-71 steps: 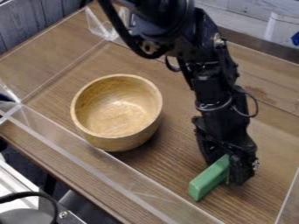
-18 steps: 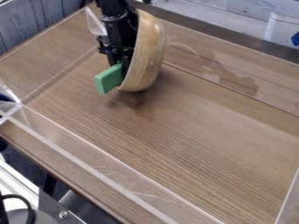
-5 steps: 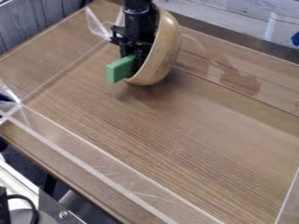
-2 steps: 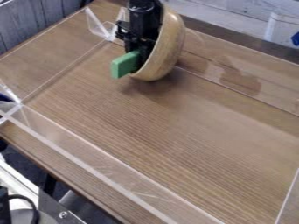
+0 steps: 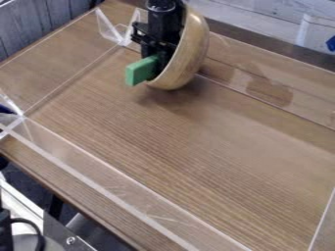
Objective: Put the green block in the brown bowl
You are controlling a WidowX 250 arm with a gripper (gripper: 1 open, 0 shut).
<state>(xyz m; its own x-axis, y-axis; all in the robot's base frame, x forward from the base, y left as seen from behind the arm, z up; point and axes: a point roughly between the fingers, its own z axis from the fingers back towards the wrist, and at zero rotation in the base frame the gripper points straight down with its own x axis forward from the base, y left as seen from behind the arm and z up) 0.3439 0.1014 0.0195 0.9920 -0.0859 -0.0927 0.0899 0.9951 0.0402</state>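
The pincer point(image 5: 156, 51) points down at the far left of the desk point(image 5: 197, 147), shut on the green block point(image 5: 141, 70), whose lower end juts out to the left below the black fingers. The brown bowl point(image 5: 186, 61) is no longer sitting flat: it is tipped up on its side, mouth turned toward the arm, its rounded outside facing right and its lower edge resting on the wood. Over the last second little has moved; the block has crept slightly right and closer to the bowl's rim, and the bowl leans at much the same angle as it did a moment ago. Compared with a few seconds back, the whole group has shifted right along the back edge. The block seems pressed against or just inside the tilted rim, though whether it is truly within the hollow cannot be told. As a judgement, the placing is not finished: releasing now may let the block slide out onto the desk.
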